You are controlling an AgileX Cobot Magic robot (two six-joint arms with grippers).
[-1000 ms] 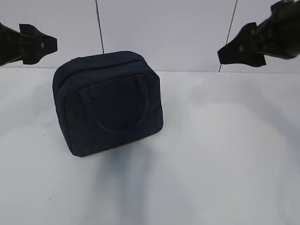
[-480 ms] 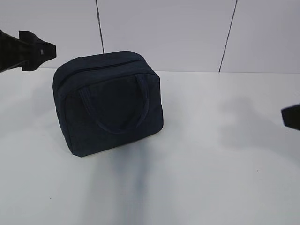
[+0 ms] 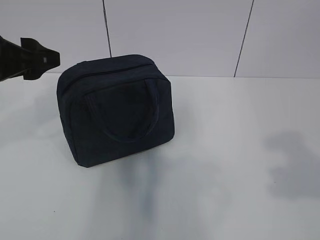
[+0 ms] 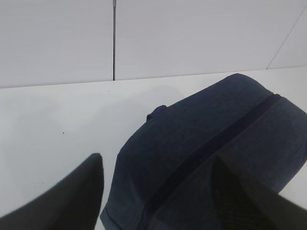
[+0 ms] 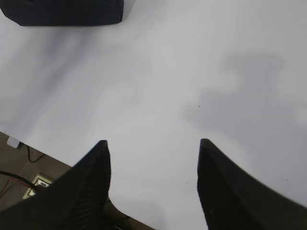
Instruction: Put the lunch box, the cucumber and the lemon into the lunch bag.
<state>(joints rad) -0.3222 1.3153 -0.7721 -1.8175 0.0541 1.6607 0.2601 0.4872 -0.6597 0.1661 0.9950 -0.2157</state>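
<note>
The dark navy lunch bag [image 3: 117, 110] stands upright on the white table, handles toward the camera, its zipper line [image 4: 211, 143] running dark along the top. My left gripper [image 3: 45, 56] hovers to the bag's upper left. In the left wrist view, that gripper [image 4: 158, 158] is open, its fingers apart above the bag's top end and touching nothing. My right gripper [image 5: 153, 142] is open over bare table, with the bag's bottom corner [image 5: 67, 12] far ahead; it is outside the exterior view. The lunch box, the cucumber and the lemon are out of view.
A white panelled wall [image 3: 175, 35] rises right behind the table. In the right wrist view the table's near edge [image 5: 53, 160] runs diagonally, with floor and cables [image 5: 19, 184] below it. A soft arm shadow [image 3: 295, 160] lies on the table's right side.
The right arm dropped from the upper right and left the exterior view; only its shadow remains there. The left gripper and the bag have barely moved.
</note>
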